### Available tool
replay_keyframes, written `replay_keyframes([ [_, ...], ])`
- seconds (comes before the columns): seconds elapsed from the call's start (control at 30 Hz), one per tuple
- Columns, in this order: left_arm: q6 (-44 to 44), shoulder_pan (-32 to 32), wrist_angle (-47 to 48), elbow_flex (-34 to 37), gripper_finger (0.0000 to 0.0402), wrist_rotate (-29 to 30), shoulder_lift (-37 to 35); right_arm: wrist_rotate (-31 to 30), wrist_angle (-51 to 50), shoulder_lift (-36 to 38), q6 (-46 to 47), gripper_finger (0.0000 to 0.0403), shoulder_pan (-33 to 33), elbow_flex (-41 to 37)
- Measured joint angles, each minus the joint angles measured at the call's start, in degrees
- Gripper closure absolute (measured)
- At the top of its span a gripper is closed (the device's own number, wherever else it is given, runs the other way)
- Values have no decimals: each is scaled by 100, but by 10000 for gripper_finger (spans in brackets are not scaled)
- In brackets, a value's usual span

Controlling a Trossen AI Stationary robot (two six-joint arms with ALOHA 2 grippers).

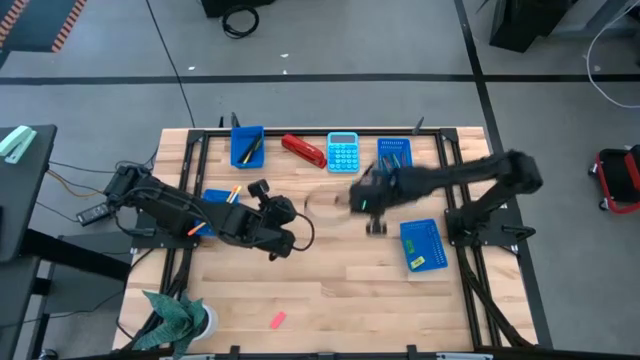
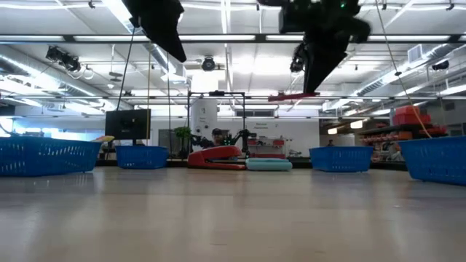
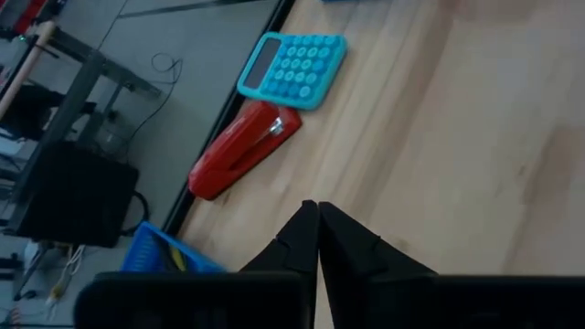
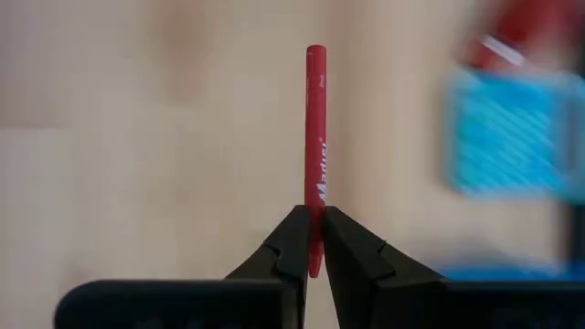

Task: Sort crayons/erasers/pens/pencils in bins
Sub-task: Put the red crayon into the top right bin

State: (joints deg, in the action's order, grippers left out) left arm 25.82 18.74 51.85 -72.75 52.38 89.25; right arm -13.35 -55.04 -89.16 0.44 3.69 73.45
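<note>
My right gripper (image 4: 314, 212) hangs high above the middle of the table, in front of the calculator, shut on a red crayon (image 4: 315, 128). The low view shows the crayon (image 2: 290, 95) level under the fingers (image 2: 312, 81). My left gripper (image 3: 317, 208) is shut and holds nothing; it hovers left of centre (image 1: 285, 245). Blue bins stand at the back left (image 1: 247, 145), back right (image 1: 395, 152), right (image 1: 423, 245) and left (image 1: 218, 196), the last partly under my left arm. A pink eraser (image 1: 278, 320) lies flat near the front edge. My right gripper pinches the red crayon near one end (image 4: 315, 196) between its two fingertips. The fingers come steeply from above and lie across it. The long part sticks out to one side, level, lifted well clear of the table.
A light-blue calculator (image 1: 343, 152) and a red stapler (image 1: 303, 150) lie at the back between the bins. A potted plant (image 1: 175, 320) stands at the front left corner. Bare wood lies in the middle and front of the table.
</note>
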Motion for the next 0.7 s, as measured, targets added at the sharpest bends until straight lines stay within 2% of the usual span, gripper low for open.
replay_keyframes([
  [0.13, -173, -121, -125, 0, 390, 15, 1, -295, -473, 516, 245, 363, -992, 0],
  [0.43, -968, -197, -939, 0, 375, 10, 2, -13, -476, 946, 40, 363, -3375, -513],
  [0.57, -1150, -197, -1151, 0, 375, -9, 2, 346, -134, 941, -144, 363, -4159, -1018],
  [0.7, -1143, -197, -1153, 0, 384, -206, 2, 507, 178, 941, -347, 363, -4656, -1484],
])
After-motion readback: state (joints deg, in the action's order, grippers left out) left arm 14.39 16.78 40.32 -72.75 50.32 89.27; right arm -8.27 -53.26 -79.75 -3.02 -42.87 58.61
